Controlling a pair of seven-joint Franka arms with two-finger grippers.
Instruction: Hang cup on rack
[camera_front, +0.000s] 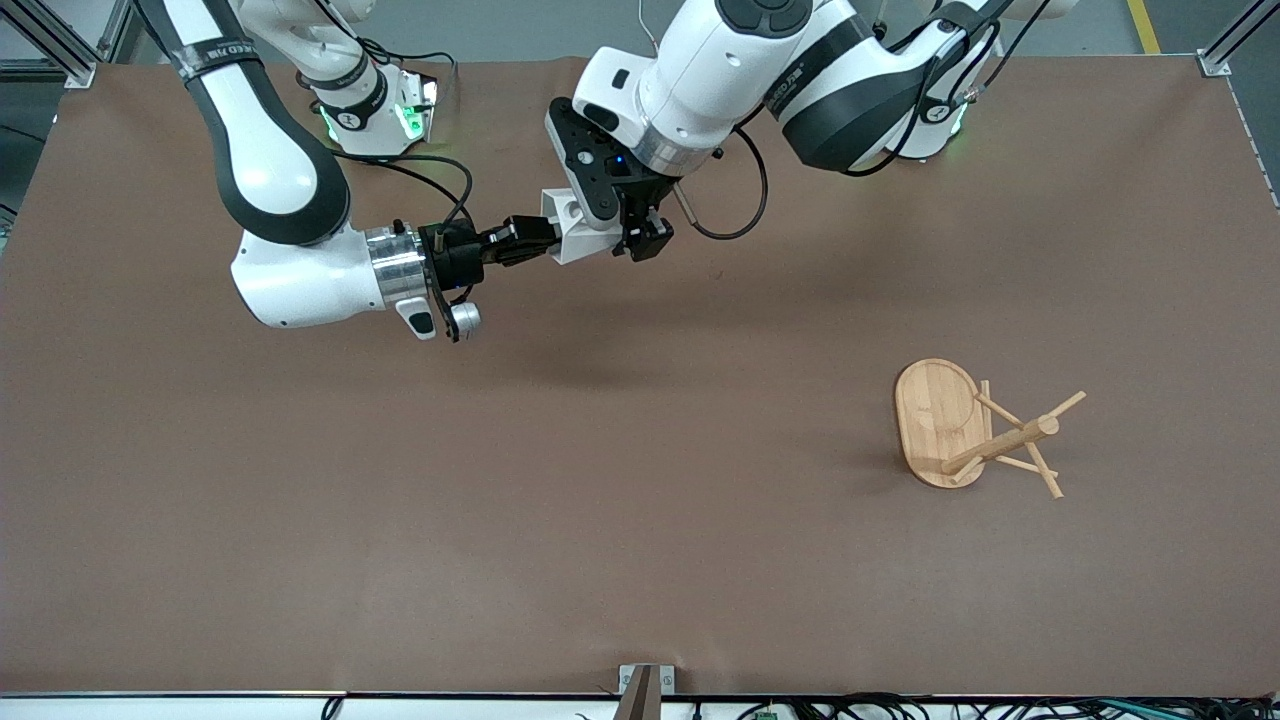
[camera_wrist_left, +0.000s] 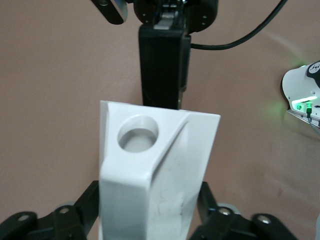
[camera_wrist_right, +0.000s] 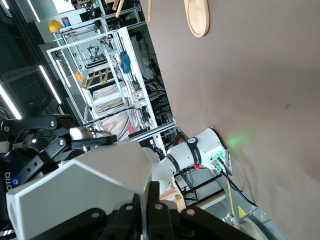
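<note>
Two grippers meet on one cup in mid-air, over the bare brown table toward the robots' side. We see the right gripper reaching in horizontally from the right arm's end; its fingers are clamped on the cup. The left gripper comes down from above and its fingers are still closing on the cup, approx. at the end away from the right gripper. So only the right gripper holds the white faceted cup for now.

In the left wrist view, we see the cup between the left fingers, handle block w/ round hole facing the camera; the right gripper's black finger touches the cup's upper edge. In the right wrist view, the cup fills the lower frame, gripped by the right gripper only.

The rack stands upright, well apart from the cup, toward the left arm's end and nearer the front camera. Its oval base lies flat; post points up, pegs outward.
</note>
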